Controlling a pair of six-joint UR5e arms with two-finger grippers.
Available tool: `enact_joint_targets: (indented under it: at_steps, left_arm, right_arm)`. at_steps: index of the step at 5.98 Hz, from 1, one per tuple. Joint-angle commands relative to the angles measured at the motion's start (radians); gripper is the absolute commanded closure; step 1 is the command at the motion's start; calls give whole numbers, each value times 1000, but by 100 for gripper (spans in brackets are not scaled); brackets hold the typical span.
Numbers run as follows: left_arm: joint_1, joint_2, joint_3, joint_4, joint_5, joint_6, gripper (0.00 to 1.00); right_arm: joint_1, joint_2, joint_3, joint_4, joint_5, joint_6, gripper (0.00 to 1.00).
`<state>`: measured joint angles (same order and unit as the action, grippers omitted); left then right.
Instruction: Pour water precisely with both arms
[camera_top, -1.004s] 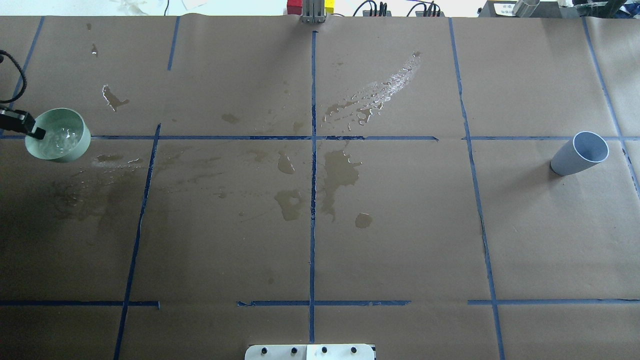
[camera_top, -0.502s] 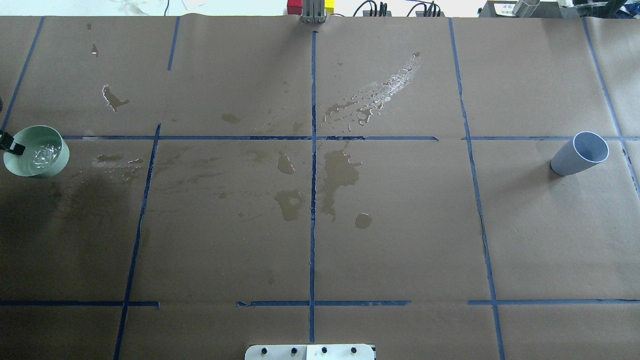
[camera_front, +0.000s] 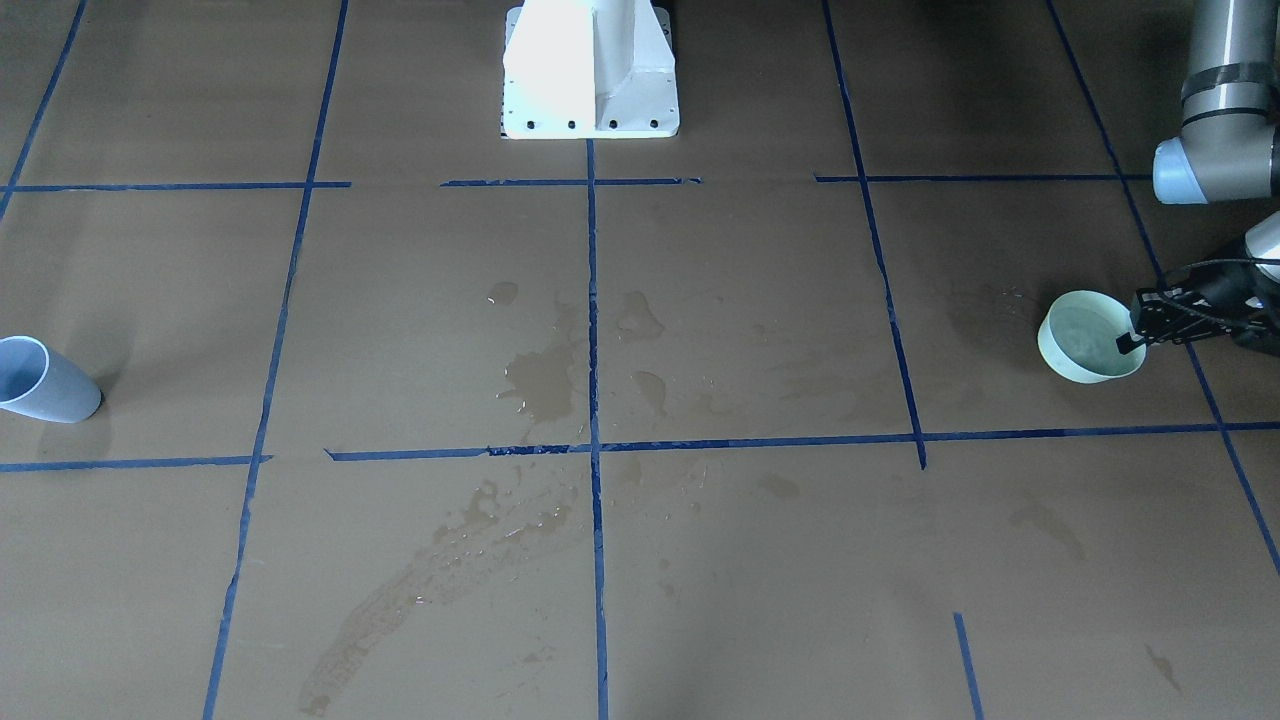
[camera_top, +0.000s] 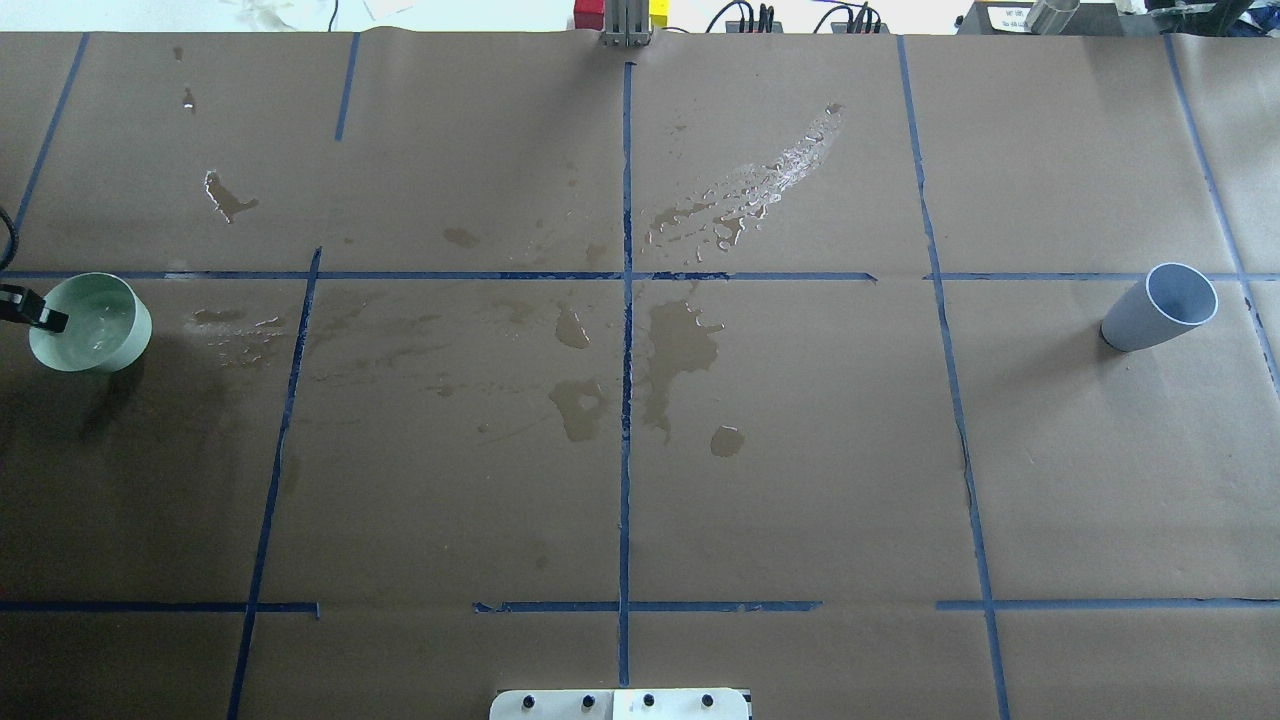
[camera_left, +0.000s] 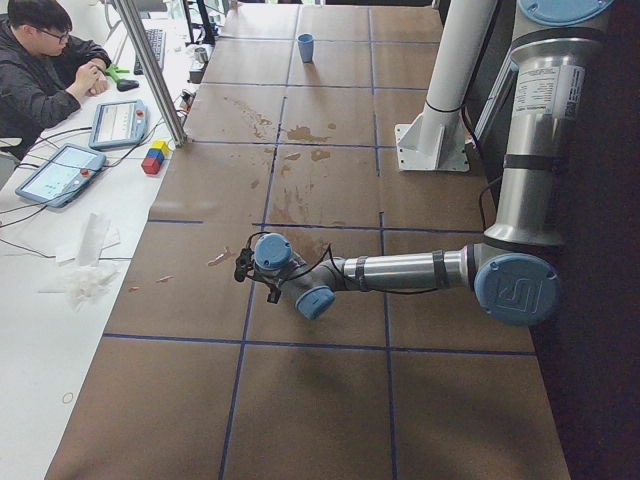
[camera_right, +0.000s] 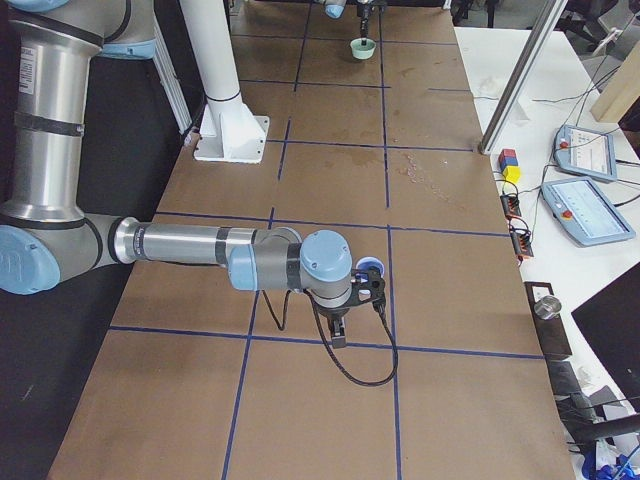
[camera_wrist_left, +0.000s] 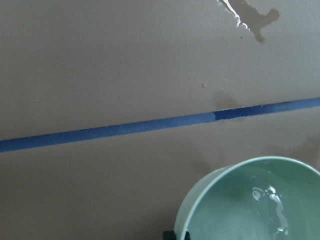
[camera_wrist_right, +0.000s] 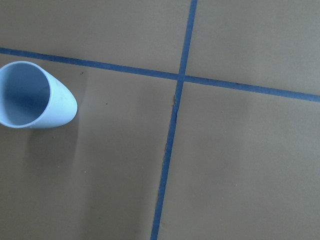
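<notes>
Water in bowl, left tool pinching rim.

Bowl: pale green, far left square.
Cup: light blue, upright, far right.
Operator: seated alongside, two tablets nearby.
Blocks: red, yellow, blue.

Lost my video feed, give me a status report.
Left gripper clamped on green bowl rim, water inside. Right gripper near blue cup, not holding it, jaw state unclear. Puddles mid-table.
</notes>
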<state>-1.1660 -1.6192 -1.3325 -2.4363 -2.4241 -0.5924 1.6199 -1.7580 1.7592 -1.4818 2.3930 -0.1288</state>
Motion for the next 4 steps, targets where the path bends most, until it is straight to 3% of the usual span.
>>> enact_joint_targets:
  at_steps: [1, 2, 3, 4]
  left_arm:
    - [46, -2, 3, -1, -1, -1, 99]
    - [48, -2, 1, -3, -1, -4, 94]
    - [51, -7, 3, -3, -3, 0, 75]
    - [51, -14, 6, 0, 0, 0, 46]
  right_arm:
    - [0, 0, -1, 0, 0, 0, 0]
    - [0, 0, -1, 0, 0, 0, 0]
    - [0, 0, 0, 0, 0, 0, 0]
    - [-2, 0, -1, 0, 0, 0, 0]
